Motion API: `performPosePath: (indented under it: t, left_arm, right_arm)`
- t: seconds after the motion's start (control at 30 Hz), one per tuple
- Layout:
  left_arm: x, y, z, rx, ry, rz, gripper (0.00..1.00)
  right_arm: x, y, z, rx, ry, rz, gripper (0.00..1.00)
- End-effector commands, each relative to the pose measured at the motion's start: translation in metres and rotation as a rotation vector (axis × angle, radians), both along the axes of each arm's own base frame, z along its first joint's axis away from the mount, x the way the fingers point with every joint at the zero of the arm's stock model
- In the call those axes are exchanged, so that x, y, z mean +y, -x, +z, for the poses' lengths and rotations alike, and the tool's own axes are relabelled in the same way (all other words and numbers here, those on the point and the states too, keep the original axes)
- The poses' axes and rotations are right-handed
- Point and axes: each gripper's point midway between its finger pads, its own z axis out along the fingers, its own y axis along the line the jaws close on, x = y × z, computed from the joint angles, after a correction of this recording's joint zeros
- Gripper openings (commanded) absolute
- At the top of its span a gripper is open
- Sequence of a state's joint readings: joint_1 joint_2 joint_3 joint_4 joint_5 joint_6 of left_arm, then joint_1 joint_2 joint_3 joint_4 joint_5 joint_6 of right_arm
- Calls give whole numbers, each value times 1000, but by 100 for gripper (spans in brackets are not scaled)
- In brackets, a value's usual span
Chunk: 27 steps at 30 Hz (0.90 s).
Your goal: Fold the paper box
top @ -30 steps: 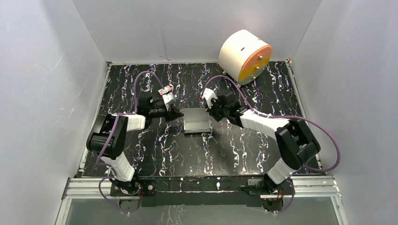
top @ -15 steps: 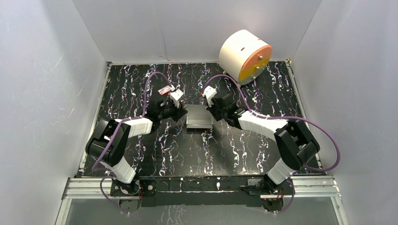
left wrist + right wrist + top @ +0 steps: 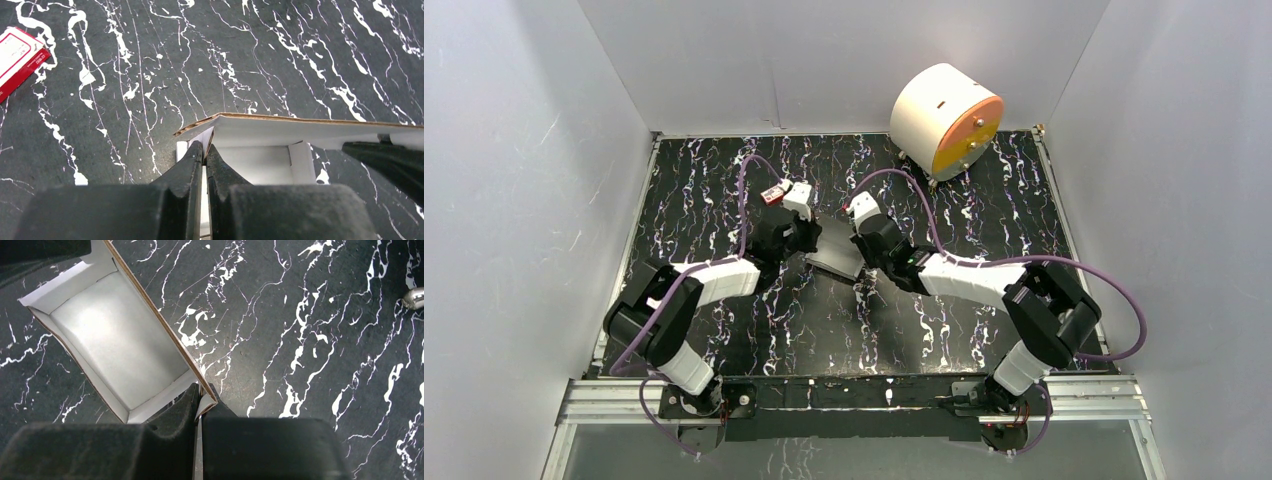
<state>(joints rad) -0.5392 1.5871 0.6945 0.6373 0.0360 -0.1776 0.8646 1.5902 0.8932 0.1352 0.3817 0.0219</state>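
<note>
The paper box (image 3: 836, 255) is a small white open cardboard box, held tilted between both grippers at the table's middle. My left gripper (image 3: 810, 243) is shut on the box's left wall; in the left wrist view the closed fingers (image 3: 205, 150) pinch a side flap of the box (image 3: 260, 162). My right gripper (image 3: 864, 250) is shut on the box's right side; in the right wrist view its gripper (image 3: 201, 397) clamps a corner flap, with the box's open white inside (image 3: 117, 335) up and left of it.
A big white cylinder with an orange face (image 3: 946, 120) stands at the back right. A small red and white item (image 3: 17, 55) lies on the black marbled table (image 3: 754, 330), left of the box. White walls enclose the table.
Both grippers have turned. The box has turned from lying flat to a tilted, skewed pose between them, and the left arm has reached slightly farther back.
</note>
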Motion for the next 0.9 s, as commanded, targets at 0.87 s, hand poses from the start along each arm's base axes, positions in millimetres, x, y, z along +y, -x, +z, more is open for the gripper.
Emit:
performPosePath:
  t: [0.87]
  left_arm:
    - [-48,58,39,-25,342,135,0]
  right_arm:
    - [26,-16,30,-77,-435,-471,6]
